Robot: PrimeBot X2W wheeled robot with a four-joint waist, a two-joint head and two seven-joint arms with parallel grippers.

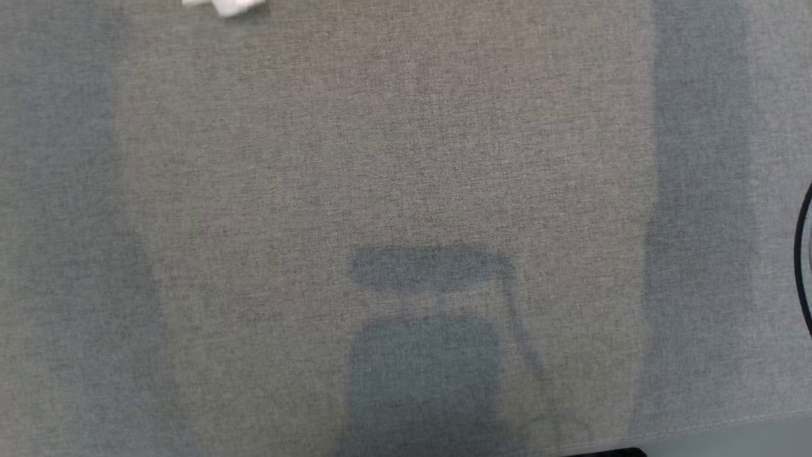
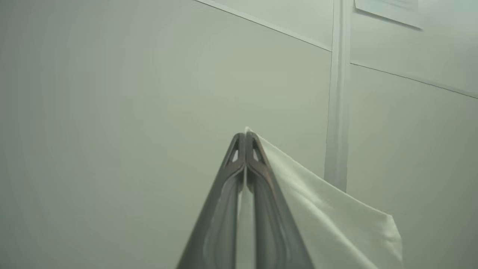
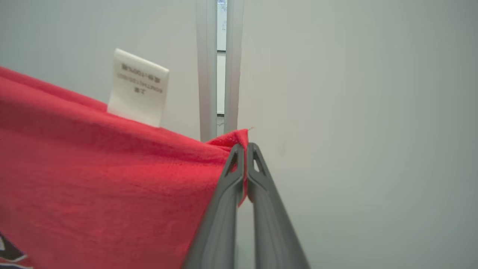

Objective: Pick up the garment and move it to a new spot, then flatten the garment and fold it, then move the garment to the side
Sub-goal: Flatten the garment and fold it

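Right gripper pinching red garment corner, centre frame; cloth spreading over lower left, white label standing upper left. Left gripper clamping pale fabric edge, draping lower right; whether same garment, cannot tell. Likely best: pulling corners apart taut, lowering evenly onto grey table.

Soft, even light; slight blur

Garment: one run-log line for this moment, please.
left hand: shut on white cloth | right hand: shut on red garment | care label: visible
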